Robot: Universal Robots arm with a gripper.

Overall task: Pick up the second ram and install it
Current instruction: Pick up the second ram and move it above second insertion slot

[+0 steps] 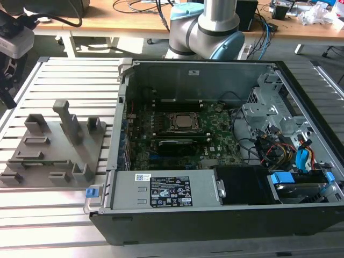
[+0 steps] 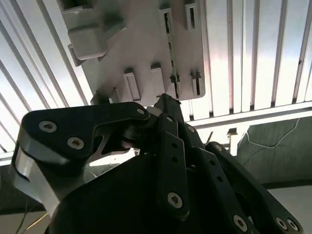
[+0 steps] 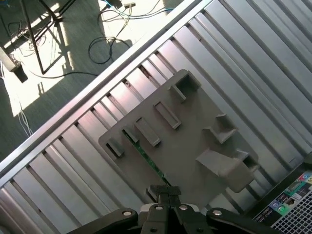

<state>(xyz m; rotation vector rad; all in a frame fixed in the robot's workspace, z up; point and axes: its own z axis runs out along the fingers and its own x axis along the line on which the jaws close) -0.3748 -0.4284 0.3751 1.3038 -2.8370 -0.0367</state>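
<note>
The second ram (image 3: pixel 146 157), a long, thin green circuit-board stick, stands on edge in a narrow slot of the grey plastic holder tray (image 3: pixel 195 141). It runs along one side of the tray, between small upright grey clips. In the second wrist view the stick shows as a green sliver in that same slot of the tray. The black metal claw (image 3: pixel 164 191) hangs above the tray, over its edge near one end of the stick. Its two fingers are clenched together with nothing between them. Taller grey posts (image 1: pixel 67 121) rise from the far part of the tray, away from the stick's slot. The tray lies flat on the slatted silver aluminium desk (image 1: pixel 64 215). Just beside the tray, on the exterior view's right of it, sits an open black desktop computer case (image 1: pixel 215 220) with a large green motherboard (image 1: pixel 215 140) lying inside. Past the desk's rim on the tray's other side, loose dark cables (image 3: pixel 97 44) trail over the floor.
</note>
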